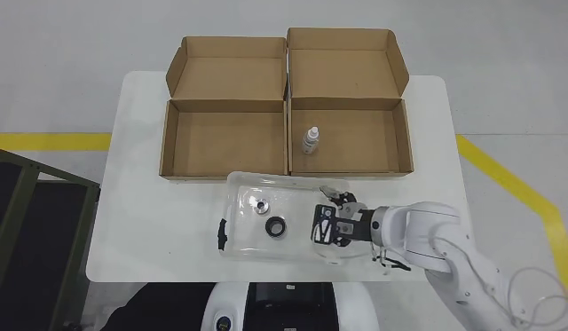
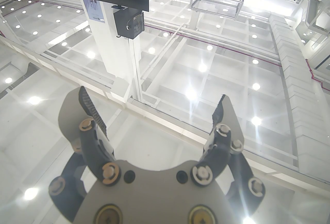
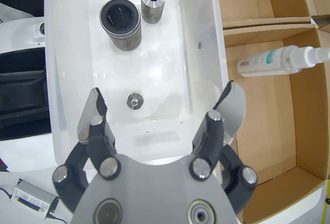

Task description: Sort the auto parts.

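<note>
A clear plastic bin at the table's front holds the parts. A large black-bored linear bearing stands next to a steel sleeve. A small metal stud sits apart from them, near the bin's right end. My right gripper hovers open over that end, the stud just ahead of and between its fingers, nothing held. One finger lies over the bin's wall on the boxes' side. My left gripper is open and empty, pointing up at the ceiling.
Two open cardboard boxes stand behind the bin: the left box is bare, the right box holds a white spray bottle. White table lies free to the bin's left. A small grey device lies near the front edge.
</note>
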